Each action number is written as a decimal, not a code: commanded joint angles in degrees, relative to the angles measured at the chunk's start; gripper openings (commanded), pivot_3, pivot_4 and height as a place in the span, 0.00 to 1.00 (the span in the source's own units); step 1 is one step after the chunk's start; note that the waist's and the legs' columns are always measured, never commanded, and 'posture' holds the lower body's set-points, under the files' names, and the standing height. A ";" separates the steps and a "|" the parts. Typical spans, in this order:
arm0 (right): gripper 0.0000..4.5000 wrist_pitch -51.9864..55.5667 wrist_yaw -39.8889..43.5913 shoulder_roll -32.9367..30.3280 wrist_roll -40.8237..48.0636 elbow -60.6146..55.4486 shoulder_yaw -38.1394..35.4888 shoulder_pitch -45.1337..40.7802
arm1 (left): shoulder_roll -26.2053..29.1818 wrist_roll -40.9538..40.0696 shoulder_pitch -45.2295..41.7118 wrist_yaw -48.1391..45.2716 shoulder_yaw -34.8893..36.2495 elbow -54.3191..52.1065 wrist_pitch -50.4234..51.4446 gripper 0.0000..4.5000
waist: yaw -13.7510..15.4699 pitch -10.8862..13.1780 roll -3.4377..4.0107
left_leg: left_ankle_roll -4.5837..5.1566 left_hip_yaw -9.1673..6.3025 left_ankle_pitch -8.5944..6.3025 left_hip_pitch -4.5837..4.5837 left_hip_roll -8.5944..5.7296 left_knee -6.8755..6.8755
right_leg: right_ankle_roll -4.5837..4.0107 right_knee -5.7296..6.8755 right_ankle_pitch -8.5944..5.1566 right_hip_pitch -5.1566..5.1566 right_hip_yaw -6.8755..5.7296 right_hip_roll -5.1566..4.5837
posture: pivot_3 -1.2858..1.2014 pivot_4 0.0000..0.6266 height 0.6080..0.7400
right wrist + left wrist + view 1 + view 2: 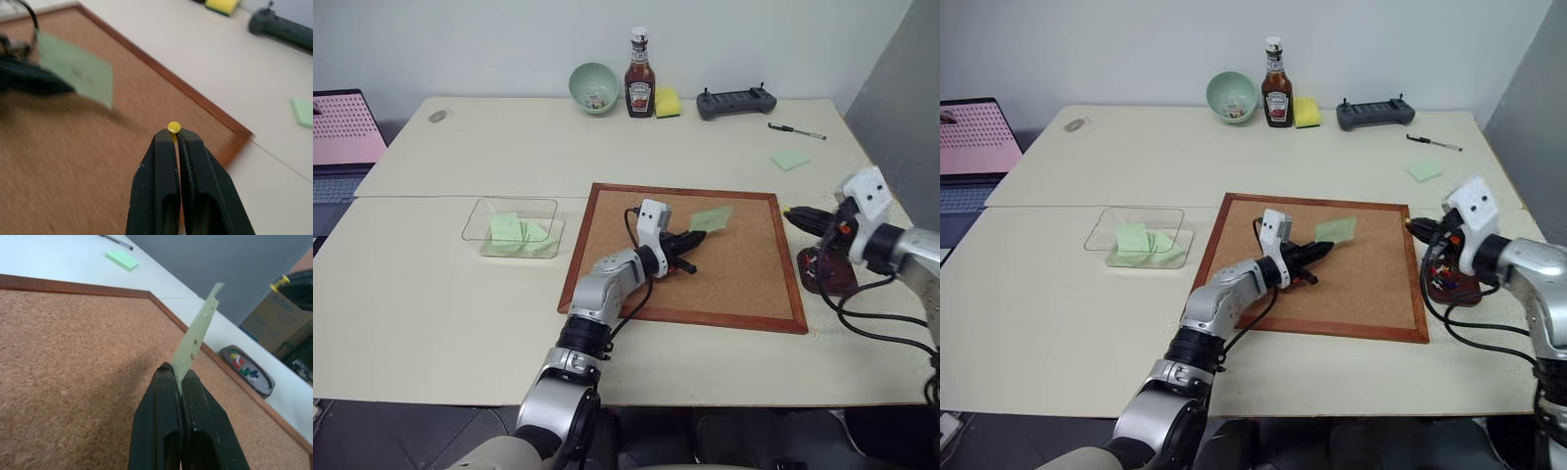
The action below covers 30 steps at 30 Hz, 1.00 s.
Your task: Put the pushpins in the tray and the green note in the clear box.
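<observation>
My left gripper (178,374) is shut on one edge of the green note (710,218), holding it up over the middle of the corkboard (744,284). At the board's right edge, my right gripper (173,133) is shut on a yellow-headed pushpin (173,128). It hangs just above the dark tray (264,387), which holds coloured pushpins (243,366). The clear box (478,217) sits left of the board with several green notes lying in it.
At the back of the table stand a pale green bowl (594,86), a ketchup bottle (639,76), a yellow sponge (667,101) and a black controller (736,102). A pen (796,131) and a green note pad (790,160) lie back right. A laptop (342,132) sits far left.
</observation>
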 commanded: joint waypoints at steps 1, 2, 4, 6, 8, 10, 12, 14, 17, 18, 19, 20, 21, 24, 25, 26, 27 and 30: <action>0.00 -6.12 2.51 -5.33 -5.22 -0.26 -2.04 5.10 | -0.23 0.14 -0.29 1.33 -0.35 -3.03 0.81 0.00 | -0.29 0.01 -0.01 | 0.00 0.01 0.00 0.00 0.01 0.00 | 0.00 0.00 0.00 0.00 0.01 0.00 | 0.52 0.24 1.00; 0.00 -7.41 2.66 -6.26 -6.46 0.47 -1.84 6.11 | -0.30 0.02 -0.36 1.67 -0.15 -3.15 1.09 0.00 | -0.32 0.00 0.00 | 0.00 0.05 0.00 0.04 0.03 0.01 | 0.00 0.02 0.00 0.00 0.06 0.01 | 0.52 0.24 1.00; 0.00 -9.79 2.74 -7.55 -8.63 2.11 -1.07 7.24 | -0.33 -0.21 -0.38 1.94 -0.07 -3.52 1.62 0.00 | -0.33 0.01 -0.01 | 0.00 0.05 0.00 0.07 0.02 0.02 | 0.01 0.07 0.00 0.01 0.06 0.01 | 0.52 0.24 1.00; 0.00 -11.85 2.96 -8.19 -10.39 3.61 0.11 7.65 | -0.33 -0.31 -0.19 2.06 -0.24 -3.99 1.97 0.00 | -0.35 0.01 -0.01 | 0.00 0.09 0.00 0.09 0.03 0.04 | 0.01 0.10 0.00 0.01 0.10 0.01 | 0.52 0.24 1.00; 0.00 -13.88 3.26 -8.71 -12.26 5.36 1.35 7.60 | -0.38 -0.37 -0.08 2.14 -0.35 -4.27 2.17 0.00 | -0.31 0.01 -0.02 | -0.01 0.09 0.01 0.11 0.03 0.04 | 0.01 0.11 -0.01 0.04 0.09 0.01 | 0.52 0.24 1.00; 0.00 -15.70 3.45 -9.10 -14.26 7.44 2.51 7.23 | -0.46 -0.45 -0.05 2.24 -0.37 -4.56 2.37 0.00 | -0.24 0.01 -0.02 | -0.01 0.08 0.01 0.12 0.03 0.04 | 0.01 0.11 -0.01 0.05 0.09 0.01 | 0.52 0.24 1.00; 0.00 -17.65 3.52 -9.31 -16.07 9.77 3.80 6.57 | -0.56 -0.54 -0.04 2.37 -0.38 -4.75 2.46 0.00 | -0.12 0.02 -0.03 | -0.01 0.07 0.01 0.10 0.01 0.05 | 0.01 0.09 -0.01 0.06 0.09 0.01 | 0.52 0.24 1.00; 0.00 -19.50 3.56 -9.35 -17.80 12.19 5.28 5.74 | -0.63 -0.58 0.05 2.45 -0.43 -4.91 2.46 0.00 | -0.13 0.02 -0.03 | -0.02 0.07 0.01 0.10 0.01 0.05 | 0.01 0.09 -0.01 0.06 0.09 0.00 | 0.52 0.24 1.00; 0.00 -21.27 3.53 -8.95 -19.32 14.84 6.65 4.63 | -0.64 -0.56 0.16 2.48 -0.46 -5.02 2.46 0.00 | -0.16 0.01 -0.02 | -0.02 0.07 0.02 0.11 0.02 0.04 | 0.01 0.09 -0.01 0.06 0.09 0.01 | 0.52 0.24 1.00; 0.00 -21.70 3.51 -8.75 -19.64 15.53 6.92 4.26 | -0.64 -0.55 0.14 2.48 -0.44 -4.99 2.45 0.00 | -0.20 0.01 -0.02 | -0.03 0.07 0.02 0.11 0.02 0.04 | 0.01 0.09 -0.01 0.06 0.09 0.01 | 0.52 0.24 1.00; 0.06 -22.09 3.23 -8.47 -19.99 16.29 7.22 3.80 | -0.64 -0.55 0.12 2.49 -0.41 -4.97 2.43 0.00 | -0.21 0.01 -0.02 | -0.03 0.07 0.02 0.12 0.02 0.04 | 0.01 0.09 0.00 0.06 0.09 0.01 | 0.52 0.24 1.00; 0.11 -22.39 3.05 -8.28 -20.25 16.83 7.40 3.46 | -0.63 -0.55 0.12 2.49 -0.39 -4.95 2.42 0.00 | -0.19 0.01 -0.02 | -0.03 0.08 0.02 0.12 0.02 0.04 | 0.01 0.09 0.00 0.06 0.09 0.01 | 0.52 0.24 1.00; 0.13 -22.72 2.98 -8.15 -20.55 17.37 7.56 3.24 | -0.63 -0.54 0.11 2.50 -0.37 -4.95 2.40 0.00 | -0.20 0.01 -0.02 | -0.03 0.08 0.02 0.12 0.02 0.04 | 0.01 0.09 -0.01 0.06 0.09 0.00 | 0.52 0.24 1.00; 0.27 -23.39 3.03 -7.94 -20.93 18.16 7.63 2.95 | -0.59 -0.52 0.05 2.46 -0.34 -4.89 2.33 0.00 | -0.17 0.01 -0.02 | -0.03 0.07 0.02 0.11 0.02 0.04 | 0.01 0.08 0.00 0.06 0.08 0.00 | 0.52 0.24 1.00; 0.31 -23.48 3.08 -7.85 -20.87 18.26 7.54 2.87 | -0.57 -0.51 0.01 2.43 -0.34 -4.85 2.31 0.00 | -0.16 0.01 -0.02 | -0.03 0.07 0.02 0.11 0.02 0.04 | 0.01 0.09 -0.01 0.06 0.09 0.00 | 0.52 0.24 1.00; 0.35 -23.56 3.12 -7.78 -20.84 18.34 7.47 2.82 | -0.56 -0.50 -0.01 2.42 -0.34 -4.83 2.29 0.00 | -0.15 0.01 -0.02 | -0.04 0.07 0.03 0.11 0.02 0.05 | 0.01 0.09 -0.01 0.06 0.09 0.00 | 0.52 0.24 1.00; 0.40 -23.66 3.21 -7.78 -20.81 18.41 7.41 2.82 | -0.55 -0.49 -0.07 2.41 -0.33 -4.78 2.27 0.00 | -0.16 0.01 -0.02 | -0.04 0.07 0.03 0.11 0.02 0.05 | 0.01 0.09 0.00 0.06 0.09 0.00 | 0.52 0.24 1.00; 0.55 -23.50 3.32 -7.62 -20.09 18.21 6.74 2.63 | -0.47 -0.49 -0.35 2.40 -0.23 -4.64 2.22 0.00 | -0.17 0.01 -0.02 | -0.03 0.07 0.02 0.11 0.02 0.05 | 0.01 0.09 0.00 0.06 0.09 0.00 | 0.52 0.24 1.00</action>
